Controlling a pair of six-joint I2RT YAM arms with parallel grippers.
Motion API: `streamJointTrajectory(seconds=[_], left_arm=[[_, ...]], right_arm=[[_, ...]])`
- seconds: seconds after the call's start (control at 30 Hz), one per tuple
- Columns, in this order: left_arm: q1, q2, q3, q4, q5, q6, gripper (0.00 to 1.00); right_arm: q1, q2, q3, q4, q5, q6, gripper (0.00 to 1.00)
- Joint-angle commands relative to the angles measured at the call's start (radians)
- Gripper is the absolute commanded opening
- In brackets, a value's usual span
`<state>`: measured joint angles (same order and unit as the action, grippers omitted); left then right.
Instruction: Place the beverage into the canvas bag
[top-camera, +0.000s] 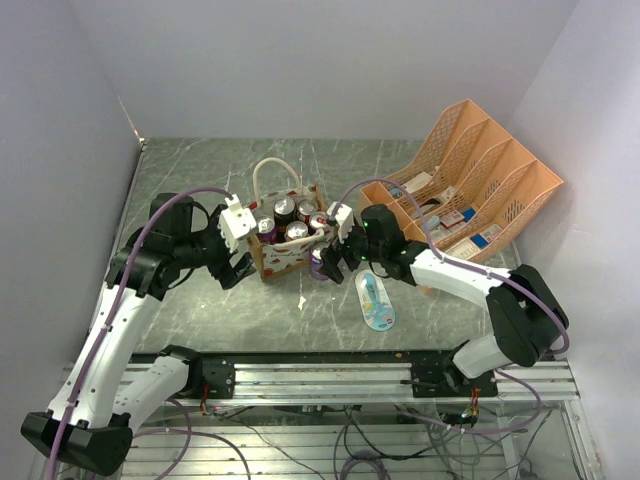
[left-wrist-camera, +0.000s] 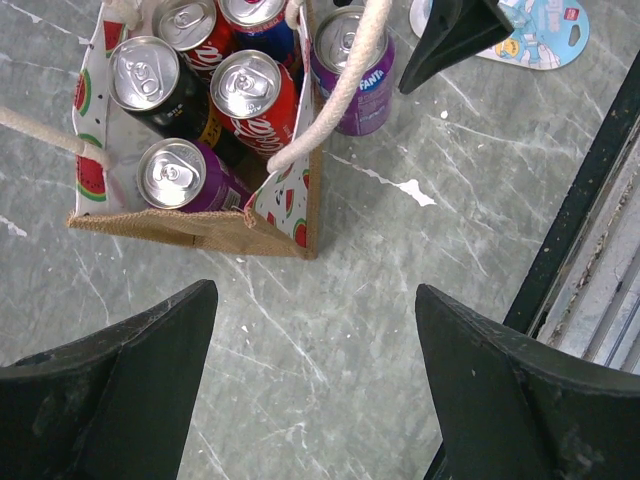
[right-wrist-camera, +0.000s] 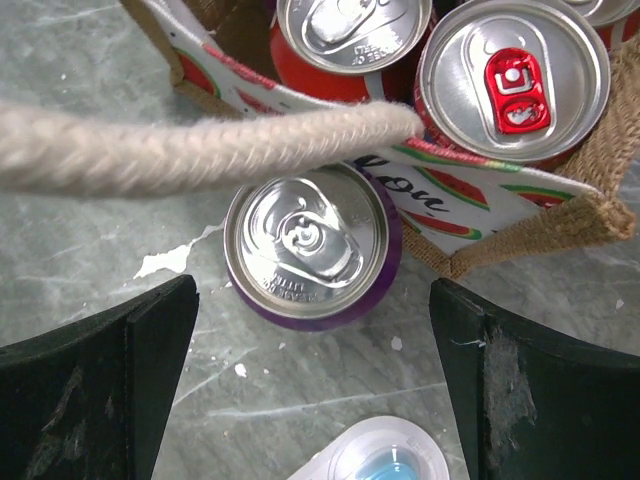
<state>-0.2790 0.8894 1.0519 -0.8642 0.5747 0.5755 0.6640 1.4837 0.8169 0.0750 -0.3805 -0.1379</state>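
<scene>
almost: cans (left-wrist-camera: 245, 85) fill the canvas bag (left-wrist-camera: 190, 228), one purple can (right-wrist-camera: 310, 245) stands outside; both jaws gape wide, empty

The canvas bag (top-camera: 283, 258), a small tan tote printed with red watermelon slices, stands upright and open-mouthed near the middle of the table. One white rope handle rises at its far side and the other droops over its near edge. Upright cans (left-wrist-camera: 245, 85) in red, black and purple fill it. The beverage (right-wrist-camera: 305, 245), a purple Fanta can, stands upright on the table just beside the bag's near right corner, under the drooping handle.
</scene>
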Motion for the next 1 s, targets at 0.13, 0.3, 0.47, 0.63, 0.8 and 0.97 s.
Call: streamJointTrajectory(seconds=[0.13, 0.3, 0.47, 0.63, 0.8, 0.97], left_arm=[[0.03, -0.01, 0.025, 0.043, 0.059, -0.025, 0.9], [0.04, -0.014, 0.019, 0.044, 0.068, -0.029, 0.9], [0.047, -0.024, 0.016, 0.039, 0.078, -0.028, 0.9], [0.05, -0.025, 0.005, 0.044, 0.077, -0.024, 0.91], [0.05, -0.025, -0.007, 0.045, 0.068, -0.02, 0.91], [0.05, -0.025, -0.013, 0.044, 0.063, -0.016, 0.91]], right_arm=[[0.048, 0.025, 0.005, 0.092, 0.119, 0.096, 0.95], [0.077, 0.046, 0.013, 0.104, 0.155, 0.129, 0.89], [0.093, 0.056, 0.024, 0.103, 0.191, 0.139, 0.88], [0.1, 0.076, 0.048, 0.084, 0.193, 0.131, 0.86], [0.101, 0.083, 0.06, 0.081, 0.189, 0.128, 0.79], [0.1, 0.086, 0.063, 0.076, 0.174, 0.122, 0.67]])
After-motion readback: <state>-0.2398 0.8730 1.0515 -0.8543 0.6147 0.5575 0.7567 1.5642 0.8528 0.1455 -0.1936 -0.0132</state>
